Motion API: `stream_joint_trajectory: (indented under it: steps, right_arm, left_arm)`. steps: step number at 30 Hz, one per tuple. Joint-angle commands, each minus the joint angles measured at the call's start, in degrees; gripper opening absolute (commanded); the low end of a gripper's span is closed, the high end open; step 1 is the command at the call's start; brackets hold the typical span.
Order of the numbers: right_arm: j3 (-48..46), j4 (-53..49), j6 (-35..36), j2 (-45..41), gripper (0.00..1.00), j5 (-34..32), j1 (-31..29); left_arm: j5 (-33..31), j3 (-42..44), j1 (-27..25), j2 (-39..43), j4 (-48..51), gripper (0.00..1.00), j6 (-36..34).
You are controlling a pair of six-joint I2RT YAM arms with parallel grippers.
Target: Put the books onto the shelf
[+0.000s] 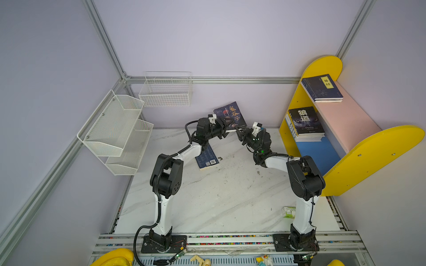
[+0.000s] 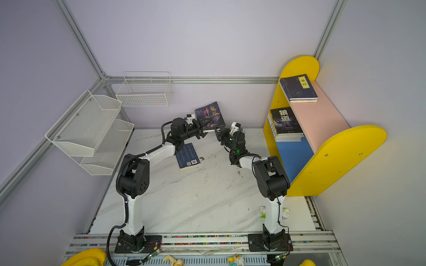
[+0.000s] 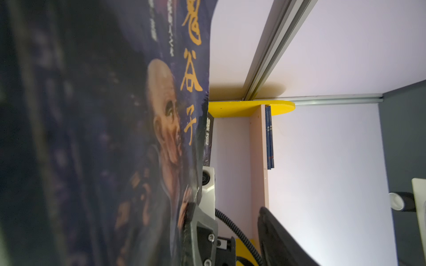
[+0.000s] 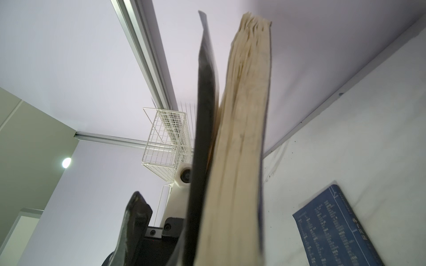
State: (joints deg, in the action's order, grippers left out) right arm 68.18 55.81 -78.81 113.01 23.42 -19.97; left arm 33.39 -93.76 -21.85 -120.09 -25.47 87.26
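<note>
The right gripper (image 1: 239, 130) clamps the upright dark Chinese-titled paperback (image 1: 230, 114), the left gripper (image 1: 227, 130) stands wide open against it, and beyond the right gripper the yellow-sided wooden shelf (image 1: 373, 147) holds a navy yellow-labelled book (image 1: 321, 88) and a black wolf-cover stack (image 1: 305, 122).

The left arm (image 1: 191, 149) covers the far end of the table book (image 1: 207, 161), and the right arm (image 1: 304, 214) hides part of the little box (image 1: 288, 212). The speck (image 1: 220, 158) beside that book is too small to name. In the left wrist view, the held book (image 3: 92, 138) blurs and runs off the frame.
</note>
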Motion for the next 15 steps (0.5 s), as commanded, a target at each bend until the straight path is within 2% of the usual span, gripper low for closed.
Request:
stream_joint_trajectory:
  steps: [1, 3, 8, 15]
  right_arm:
    - [-0.7, 0.6, 0.5, -5.5, 0.04, 10.0, 3.7]
    - [-1.2, 2.2, -1.6, -5.9, 0.04, 15.9, 5.1]
    - [-0.3, 3.2, -2.8, -6.9, 0.04, 24.6, 6.5]
    - [1.6, 3.3, -3.4, -6.3, 0.05, 29.1, 7.2]
  left_arm:
    - [0.5, 1.0, 2.7, 4.4, -4.5, 0.7, -3.1]
    - [0.0, 0.9, 3.2, 4.4, -2.9, 0.7, -4.6]
    - [1.1, -2.0, 3.7, 2.3, -2.2, 0.65, -5.1]
    - [1.3, -3.5, 3.7, 1.0, -3.2, 0.36, -4.1]
